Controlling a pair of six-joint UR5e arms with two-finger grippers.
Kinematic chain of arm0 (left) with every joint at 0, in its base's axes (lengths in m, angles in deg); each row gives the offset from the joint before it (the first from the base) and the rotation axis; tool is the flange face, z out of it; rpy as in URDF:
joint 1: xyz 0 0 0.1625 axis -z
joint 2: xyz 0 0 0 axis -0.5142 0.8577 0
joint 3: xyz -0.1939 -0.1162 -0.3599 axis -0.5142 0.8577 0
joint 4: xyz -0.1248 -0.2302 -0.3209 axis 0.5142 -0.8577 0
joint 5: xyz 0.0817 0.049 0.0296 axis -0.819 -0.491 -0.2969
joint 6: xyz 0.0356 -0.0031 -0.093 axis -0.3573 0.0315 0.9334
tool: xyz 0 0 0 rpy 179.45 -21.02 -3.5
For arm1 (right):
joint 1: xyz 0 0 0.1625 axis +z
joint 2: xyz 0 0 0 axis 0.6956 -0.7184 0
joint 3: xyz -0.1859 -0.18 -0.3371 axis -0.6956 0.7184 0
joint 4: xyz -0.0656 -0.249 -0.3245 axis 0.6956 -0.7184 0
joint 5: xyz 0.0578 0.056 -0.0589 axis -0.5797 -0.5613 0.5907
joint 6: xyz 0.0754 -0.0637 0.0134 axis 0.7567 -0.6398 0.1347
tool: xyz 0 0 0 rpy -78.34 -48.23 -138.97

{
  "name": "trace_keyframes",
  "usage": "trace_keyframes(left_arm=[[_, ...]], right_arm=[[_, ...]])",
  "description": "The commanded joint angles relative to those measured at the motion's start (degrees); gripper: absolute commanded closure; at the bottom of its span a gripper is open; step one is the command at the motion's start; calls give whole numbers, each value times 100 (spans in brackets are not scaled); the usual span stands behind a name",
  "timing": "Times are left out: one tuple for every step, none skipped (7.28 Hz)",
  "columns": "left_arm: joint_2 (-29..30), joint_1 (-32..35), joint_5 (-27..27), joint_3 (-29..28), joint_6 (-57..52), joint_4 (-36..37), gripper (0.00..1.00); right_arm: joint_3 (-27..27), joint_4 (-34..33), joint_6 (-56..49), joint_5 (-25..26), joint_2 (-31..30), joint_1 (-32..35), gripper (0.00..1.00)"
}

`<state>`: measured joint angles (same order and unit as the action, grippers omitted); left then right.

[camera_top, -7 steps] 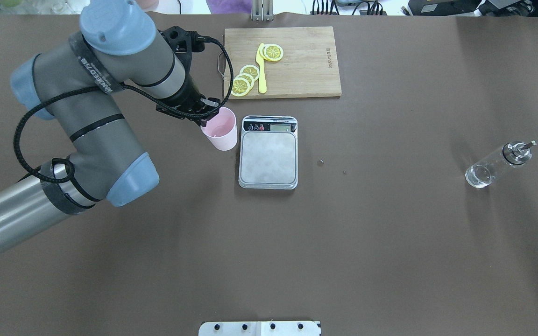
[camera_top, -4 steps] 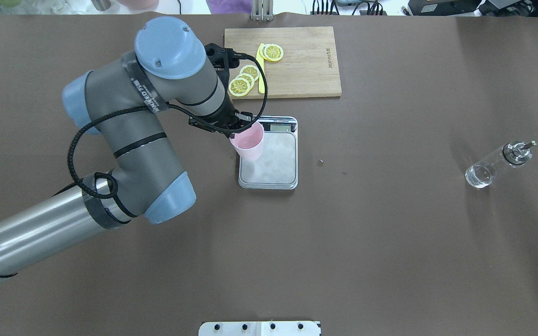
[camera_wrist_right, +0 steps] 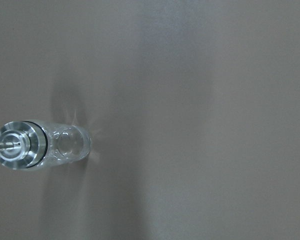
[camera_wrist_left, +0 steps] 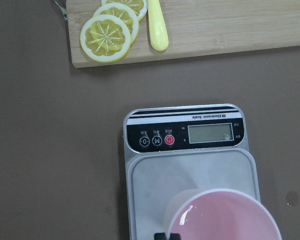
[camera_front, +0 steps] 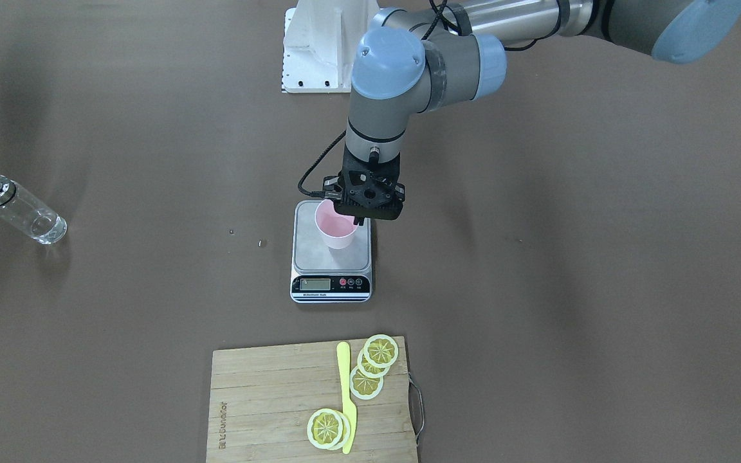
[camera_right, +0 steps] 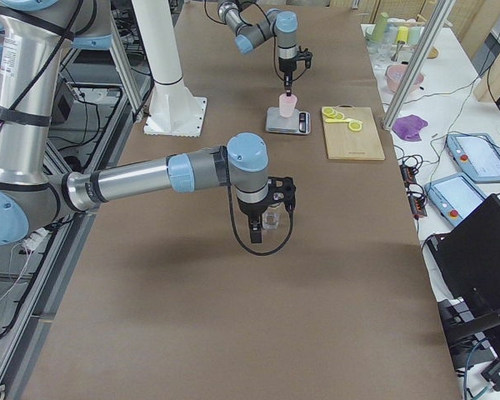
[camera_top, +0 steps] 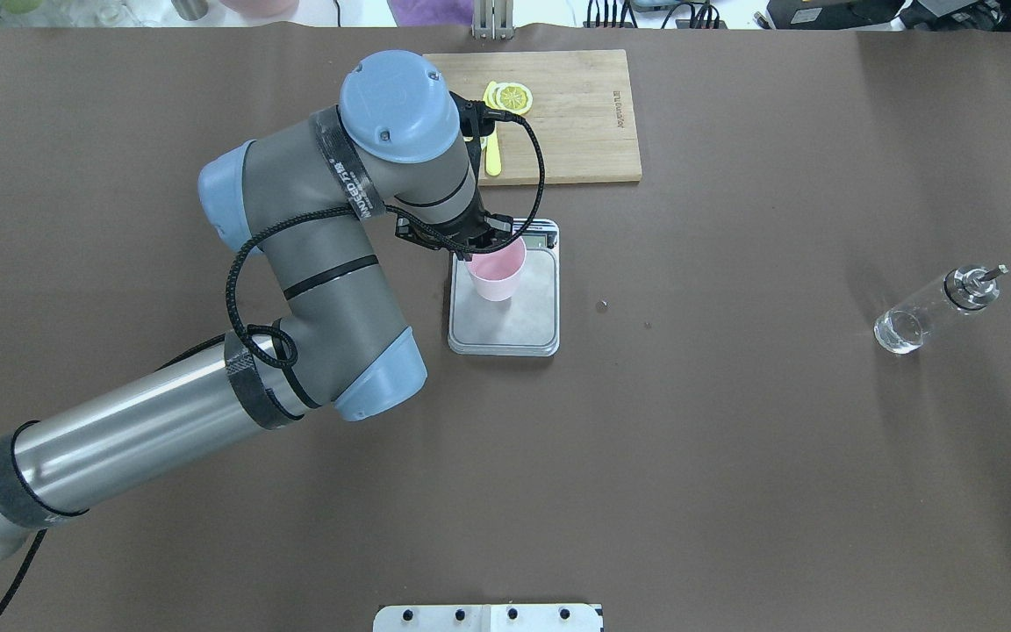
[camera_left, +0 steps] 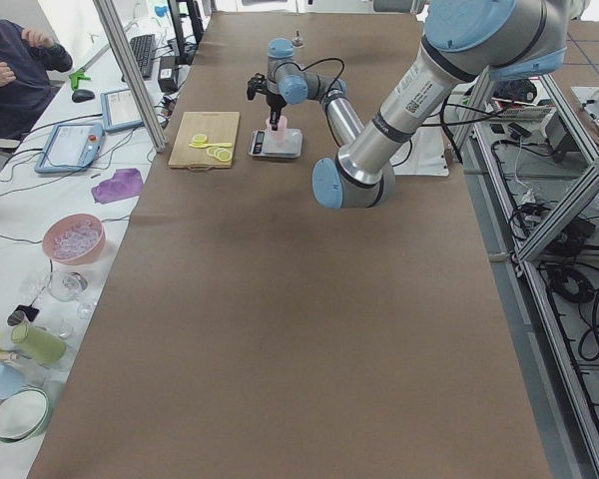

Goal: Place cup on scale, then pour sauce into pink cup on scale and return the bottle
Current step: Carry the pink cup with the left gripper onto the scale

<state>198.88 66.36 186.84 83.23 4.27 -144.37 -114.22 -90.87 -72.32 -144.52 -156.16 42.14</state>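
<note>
My left gripper [camera_top: 479, 254] is shut on the rim of the pale pink cup [camera_top: 498, 274], which stands upright over the scale [camera_top: 525, 318]. The cup [camera_front: 334, 228] sits within the steel platform of the scale [camera_front: 316, 258]; whether it touches I cannot tell. The left wrist view shows the cup [camera_wrist_left: 225, 220] below the scale's [camera_wrist_left: 155, 180] black panel. The clear bottle [camera_top: 934, 307] with its metal cap stands far right on the table. In the exterior right view my right gripper [camera_right: 262, 227] hangs beside the bottle [camera_right: 272, 219]; open or shut I cannot tell. The sauce is barely visible.
A bamboo cutting board [camera_top: 576, 123] with lemon slices and a yellow knife lies just behind the scale. Two small specks [camera_top: 603, 305] lie right of the scale. A white mounting plate [camera_top: 488, 617] is at the near edge. A person [camera_left: 15, 70] sits at the side bench.
My left arm has carried the cup rightward from beside the scale to over its platform. The bottle has not moved.
</note>
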Motion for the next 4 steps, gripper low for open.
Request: trace_keyframes(left_arm=[[5, -52, -20, -22, 81, -18, 100], [14, -70, -20, -22, 82, -27, 100], [23, -105, -185, -40, 91, -35, 100], [23, -132, -204, -40, 91, -44, 100]], right_arm=[[-4, 0, 0, -44, -13, 0, 0], [-4, 0, 0, -44, -13, 0, 0], [-13, 0, 0, -53, -13, 0, 0], [-4, 0, 0, -62, -21, 0, 0]])
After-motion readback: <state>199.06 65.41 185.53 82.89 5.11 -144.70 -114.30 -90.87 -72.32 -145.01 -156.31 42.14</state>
